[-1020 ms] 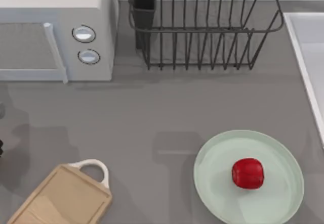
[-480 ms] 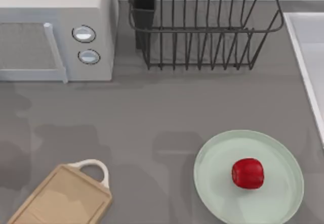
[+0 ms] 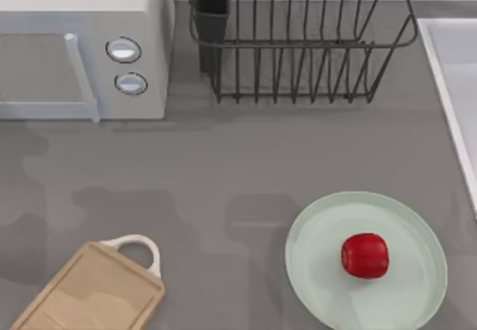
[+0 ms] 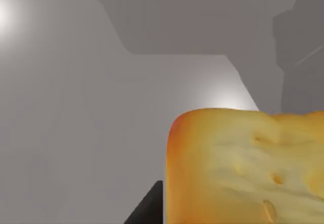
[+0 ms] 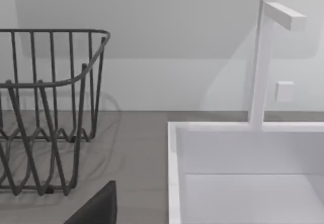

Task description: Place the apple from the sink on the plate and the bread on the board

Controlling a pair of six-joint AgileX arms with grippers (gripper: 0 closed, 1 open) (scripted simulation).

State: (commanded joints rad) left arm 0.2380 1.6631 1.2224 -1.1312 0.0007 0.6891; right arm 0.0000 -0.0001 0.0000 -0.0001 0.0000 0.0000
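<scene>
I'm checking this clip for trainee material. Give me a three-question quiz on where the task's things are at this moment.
1. True or false: the apple lies on the plate.
2. What is on the board in the top view? A) the bread B) the apple C) nothing
3. Fill in: close in front of the left wrist camera is the ____.

Key: 1 true. 2 C. 3 bread.

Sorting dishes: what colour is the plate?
Pale mint green plate, best in the top view.
</scene>
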